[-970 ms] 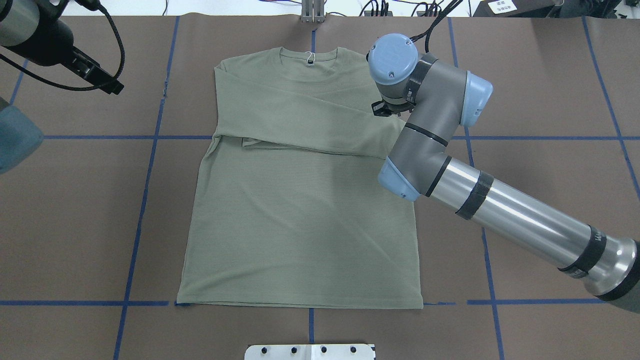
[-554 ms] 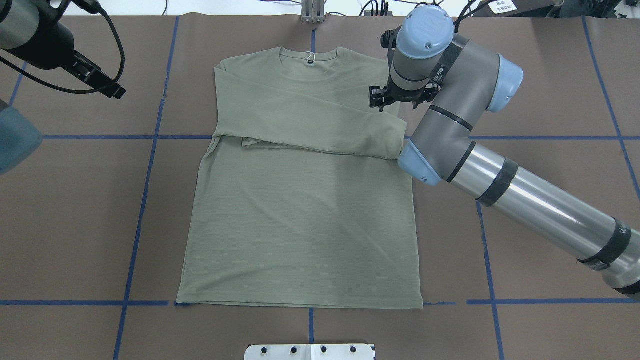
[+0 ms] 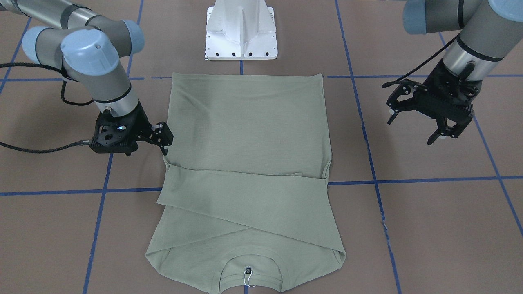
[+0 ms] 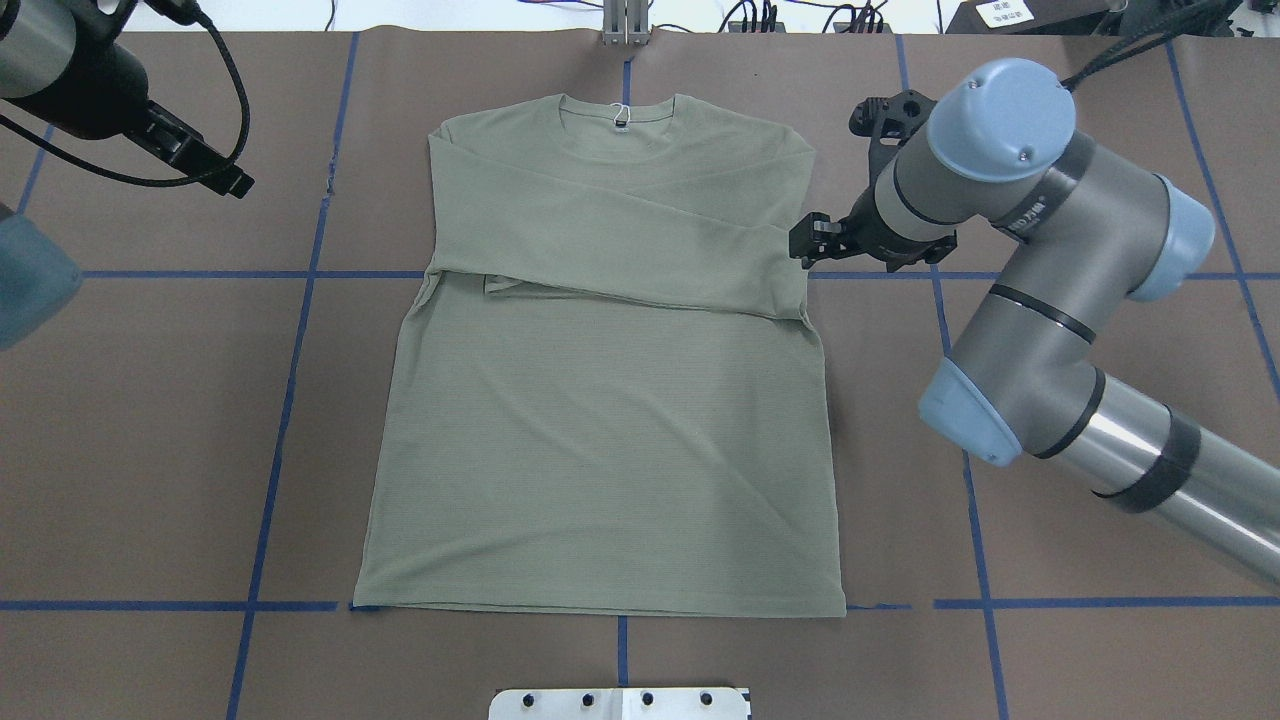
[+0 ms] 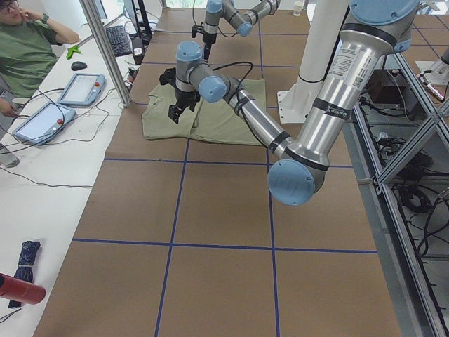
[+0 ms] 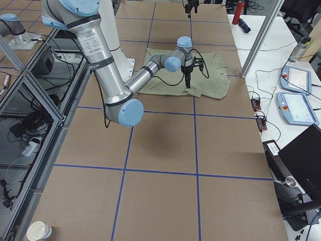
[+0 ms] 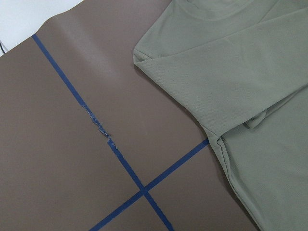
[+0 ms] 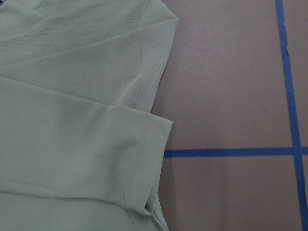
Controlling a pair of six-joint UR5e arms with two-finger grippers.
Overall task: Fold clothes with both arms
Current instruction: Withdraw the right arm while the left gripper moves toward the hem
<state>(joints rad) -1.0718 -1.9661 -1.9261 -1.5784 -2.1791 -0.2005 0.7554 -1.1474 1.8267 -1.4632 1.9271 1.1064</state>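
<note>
My left gripper point(image 4: 215, 176) hangs over bare table point(image 4: 150, 450), well off the shirt's left shoulder. In the front-facing view its fingers are spread wide and hold nothing.

The sage-green shirt point(image 4: 600, 440) lies flat mid-table between my arms. Its long axis runs from the hem point(image 4: 600, 605) near my base out to the collar point(image 4: 617, 108). Both sleeves point(image 4: 620, 250) are crossed over the chest in one slanted band, and the body is smooth with shallow ripples.

My right gripper point(image 4: 812, 242) is just beside the shirt's right edge, level with that band. It holds no cloth, and it is wide open. I judge my right arm is far nearer for any next grasp.
</note>
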